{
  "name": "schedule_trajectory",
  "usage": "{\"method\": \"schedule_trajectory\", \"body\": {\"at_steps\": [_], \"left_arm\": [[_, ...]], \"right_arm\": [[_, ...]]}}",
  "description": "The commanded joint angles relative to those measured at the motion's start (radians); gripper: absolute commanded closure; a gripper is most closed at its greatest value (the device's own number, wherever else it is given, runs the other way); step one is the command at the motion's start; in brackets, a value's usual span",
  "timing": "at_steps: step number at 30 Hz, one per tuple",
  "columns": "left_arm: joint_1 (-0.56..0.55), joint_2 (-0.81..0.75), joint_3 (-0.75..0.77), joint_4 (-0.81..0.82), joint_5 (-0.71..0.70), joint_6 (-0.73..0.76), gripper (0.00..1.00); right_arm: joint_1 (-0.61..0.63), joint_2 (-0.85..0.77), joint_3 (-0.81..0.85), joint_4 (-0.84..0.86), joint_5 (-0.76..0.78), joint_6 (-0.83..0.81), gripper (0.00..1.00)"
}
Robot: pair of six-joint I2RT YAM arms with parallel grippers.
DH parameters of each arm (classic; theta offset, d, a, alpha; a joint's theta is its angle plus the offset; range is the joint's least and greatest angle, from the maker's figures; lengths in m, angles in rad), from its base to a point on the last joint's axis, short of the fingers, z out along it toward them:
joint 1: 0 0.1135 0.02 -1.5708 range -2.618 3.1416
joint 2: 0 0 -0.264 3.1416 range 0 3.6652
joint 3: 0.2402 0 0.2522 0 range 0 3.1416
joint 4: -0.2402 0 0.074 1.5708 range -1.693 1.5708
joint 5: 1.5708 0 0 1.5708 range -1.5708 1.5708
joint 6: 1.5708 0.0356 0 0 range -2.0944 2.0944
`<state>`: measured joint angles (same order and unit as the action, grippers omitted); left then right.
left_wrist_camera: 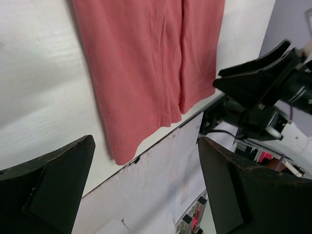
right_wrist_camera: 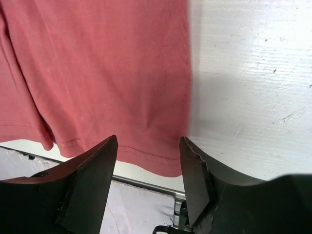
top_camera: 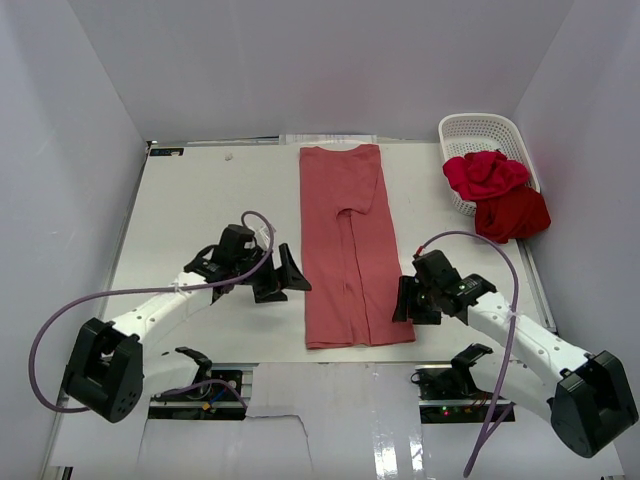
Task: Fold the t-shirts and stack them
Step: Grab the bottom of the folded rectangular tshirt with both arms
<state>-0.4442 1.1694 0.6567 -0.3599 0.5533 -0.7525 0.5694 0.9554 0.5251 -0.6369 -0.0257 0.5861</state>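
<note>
salmon tee (top_camera: 348, 245) = long folded strip, centre, running 12-6. L gripper (top_camera: 283, 278) at its 9, jaws wide apart, empty. R gripper (top_camera: 408, 300) at its 4 over hem, jaws apart, empty. crimson tee (top_camera: 485, 175) in basket (top_camera: 480, 125) at 2, dark red tee (top_camera: 512, 215) draped over its near rim

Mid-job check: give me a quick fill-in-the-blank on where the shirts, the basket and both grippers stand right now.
1. The white basket sits at the far ____ corner of the table.
2. ____ shirts are bunched at the basket: the crimson t-shirt and the darker red t-shirt.
3. The left gripper and the right gripper flank the salmon-red t-shirt, and both have their jaws ____.

Missing words: right; Two; open
</note>
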Motion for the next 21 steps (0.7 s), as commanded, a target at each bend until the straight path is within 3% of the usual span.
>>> {"method": "schedule_trajectory", "body": {"at_steps": [1, 10, 21], "left_arm": [[-0.094, 0.032, -0.055, 0.058, -0.052, -0.074, 0.02], [-0.237, 0.059, -0.164, 0.164, -0.13, -0.168, 0.02], [-0.337, 0.111, -0.16, 0.205, -0.187, -0.209, 0.02]], "right_arm": [[-0.006, 0.025, -0.002, -0.03, 0.0, -0.025, 0.4], [-0.006, 0.001, -0.019, -0.081, 0.009, 0.029, 0.47], [-0.005, -0.041, -0.06, -0.083, -0.008, 0.061, 0.54]]}}
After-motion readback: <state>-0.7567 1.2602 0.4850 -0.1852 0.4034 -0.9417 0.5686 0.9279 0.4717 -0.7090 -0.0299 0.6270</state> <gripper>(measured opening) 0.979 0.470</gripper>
